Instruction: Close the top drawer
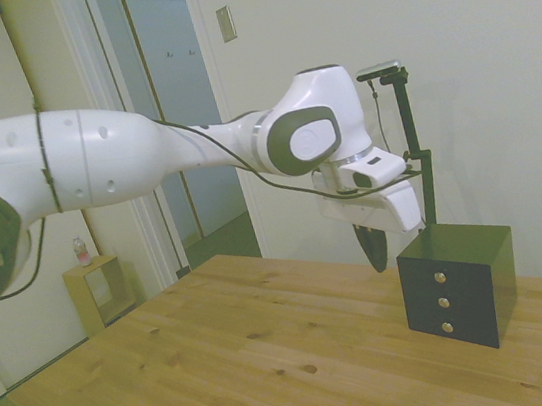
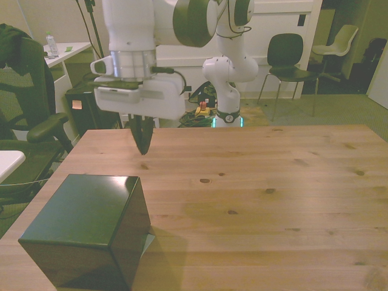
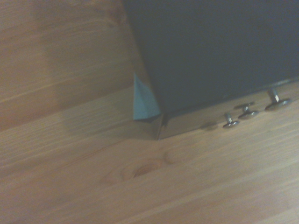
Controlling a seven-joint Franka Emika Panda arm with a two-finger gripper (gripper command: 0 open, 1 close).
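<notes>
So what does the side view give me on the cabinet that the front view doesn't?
Only the side view shows the cabinet's face: the top drawer and the two lower drawers, each with a brass knob, all looking flush. Only the front view shows the cabinet's plain back and the wall that faces the front view's right, with no knobs visible. Both show the gripper hanging above the table close to the cabinet, jaws together.

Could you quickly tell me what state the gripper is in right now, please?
Gripper: shut, holding nothing, above the table beside the cabinet.
</notes>
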